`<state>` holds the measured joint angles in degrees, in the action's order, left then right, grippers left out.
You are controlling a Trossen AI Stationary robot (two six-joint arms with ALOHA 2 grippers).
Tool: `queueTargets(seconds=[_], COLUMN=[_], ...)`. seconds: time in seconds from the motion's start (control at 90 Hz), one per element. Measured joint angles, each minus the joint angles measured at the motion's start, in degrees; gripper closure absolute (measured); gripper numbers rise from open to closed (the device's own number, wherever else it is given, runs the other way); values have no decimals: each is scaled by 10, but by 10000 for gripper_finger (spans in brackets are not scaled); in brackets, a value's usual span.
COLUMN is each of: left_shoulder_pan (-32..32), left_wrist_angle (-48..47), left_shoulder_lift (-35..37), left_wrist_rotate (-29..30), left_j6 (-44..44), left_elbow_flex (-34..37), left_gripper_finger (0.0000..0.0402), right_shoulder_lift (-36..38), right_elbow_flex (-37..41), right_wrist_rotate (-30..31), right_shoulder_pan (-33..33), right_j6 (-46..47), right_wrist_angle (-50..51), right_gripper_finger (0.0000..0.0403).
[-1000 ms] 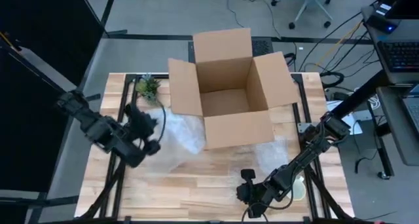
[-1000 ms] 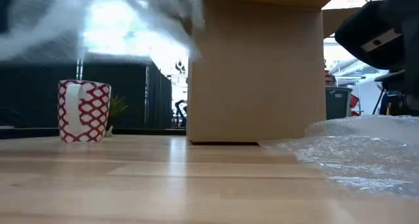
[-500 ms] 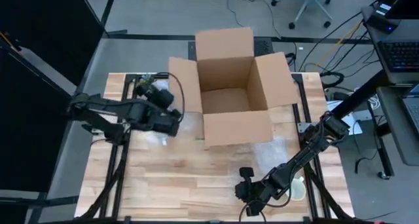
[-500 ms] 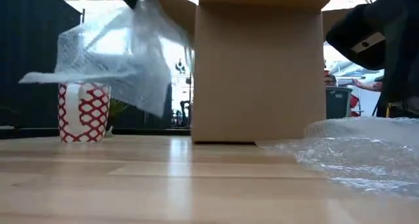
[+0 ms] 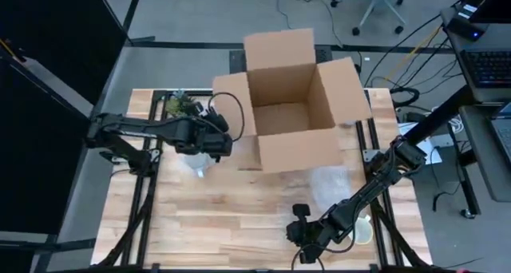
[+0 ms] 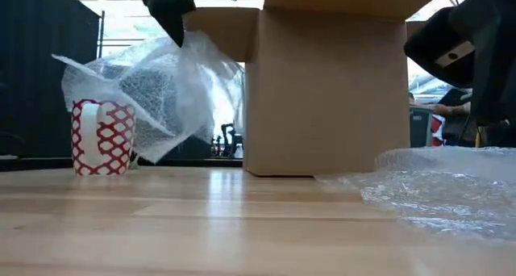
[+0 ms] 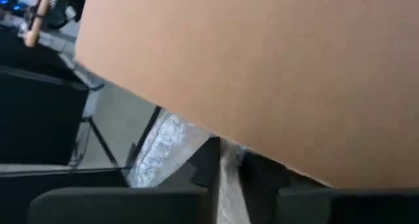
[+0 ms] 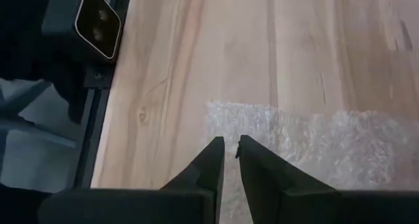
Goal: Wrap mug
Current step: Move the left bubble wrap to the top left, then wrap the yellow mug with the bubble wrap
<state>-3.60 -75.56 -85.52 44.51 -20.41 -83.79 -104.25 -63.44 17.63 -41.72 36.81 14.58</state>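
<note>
The red-and-white patterned mug stands upright on the table at the left; in the high view my left arm and the wrap hide it. My left gripper is up beside the cardboard box's left flap, shut on a sheet of bubble wrap. The sheet hangs down over and behind the mug's top. A second bubble wrap sheet lies on the table at the right. My right gripper stands shut over that sheet's near left corner. My left gripper pinches a gathered part of the sheet's upper end between its two fingers, well above the table. The sheet hangs slack below the fingers, bunched and spreading out toward the mug. My right gripper: whether it touches the second sheet I cannot tell.
The open cardboard box stands at the table's far middle, its flaps spread. A small green plant sits at the far left. A pale disc lies near the front right. Bare wood shows along the near side.
My left gripper has swung from the table's left toward the box and its far side, carrying the sheet, which was already off the table and now hangs bunched above the mug. The box has slid a little toward the table's right.
</note>
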Motion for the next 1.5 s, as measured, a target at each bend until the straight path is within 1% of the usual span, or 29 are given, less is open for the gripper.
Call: queueTargets(seconds=[0.089, 0.211, 0.322, 0.422, 0.511, 0.556, 0.633, 0.722, 0.778, 0.833, 0.956, 1.067, 1.167, 1.267, 1.422, 1.5], left_shoulder_pan=[0, 0, -7, -21, -50, -71, -114, -174, -209, -242, -300, -320, -320, -316, -302, -293], left_wrist_angle=[-38, -71, -104, -123, -116, -106, -90, -74, -39, 10, 160, 308, 413, 488, 583, 626], left_shoulder_lift=[0, 0, 0, 1, 6, 9, 12, 11, 11, 11, 10, -5, -34, -78, -152, -179], left_wrist_rotate=[-14, -35, -94, -166, -234, -259, -268, -267, -264, -262, -257, -248, -244, -237, -236, -236], left_j6=[5, 43, 39, 10, -11, -21, -52, -97, -125, -149, -177, -180, -180, -162, -109, -88], left_elbow_flex=[-24, -59, -100, -141, -163, -166, -165, -144, -118, -83, 18, 113, 172, 196, 198, 198], left_gripper_finger=[285, 228, 195, 184, 183, 183, 183, 183, 183, 183, 183, 183, 183, 183, 183, 183], right_shoulder_lift=[0, 0, 0, 0, 6, 13, 27, 36, 36, 30, 5, -22, -48, -71, -99, -103], right_elbow_flex=[0, 0, 0, 0, 0, 0, 0, 0, 0, 0, 0, 0, 0, -2, -1, -7], right_wrist_rotate=[0, 0, 0, -5, -52, -83, -101, -85, -68, -64, -64, -55, -55, -51, -57, -58], right_shoulder_pan=[2, 2, 5, 9, 14, 19, 24, 27, 28, 28, 27, 35, 44, 53, 75, 92], right_j6=[0, 0, 0, 0, -21, -34, -45, -50, -44, -35, -26, -18, -15, -30, -85, -105], right_wrist_angle=[0, 4, 8, 10, 10, 8, 8, 26, 63, 98, 107, 89, 71, 13, -115, -142], right_gripper_finger=[369, 369, 369, 369, 369, 369, 369, 369, 371, 375, 386, 393, 398, 399, 399, 399])
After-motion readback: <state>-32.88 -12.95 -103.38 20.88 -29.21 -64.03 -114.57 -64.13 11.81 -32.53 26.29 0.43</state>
